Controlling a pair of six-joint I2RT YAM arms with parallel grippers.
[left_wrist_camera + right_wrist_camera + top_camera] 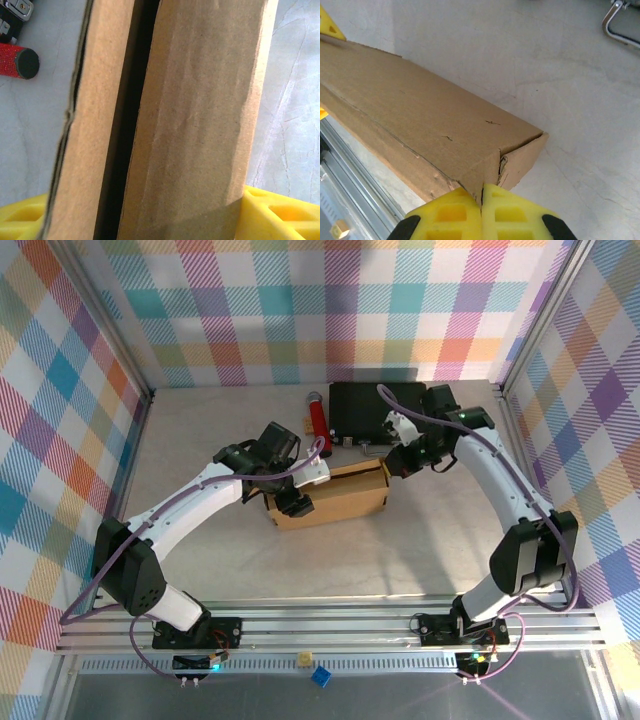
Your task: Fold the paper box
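Top external: nearly folded paper box (335,498), lid seam (125,130) gaping, clamped in left end effector (290,502); right end effector (397,465) pressed together.

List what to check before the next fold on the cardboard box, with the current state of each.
1. Left gripper straddles the paper box at its left end, fingers against cardboard on both sides: ok.
2. Right gripper shut on a thin cardboard edge, tips at a box corner: ok.
3. Long panels closed flush: not ok, a dark gap runs between them.
4. End flap tucked: not ok, a small opening at the corner.
5. Black case and red cylinder apart from the box: ok.
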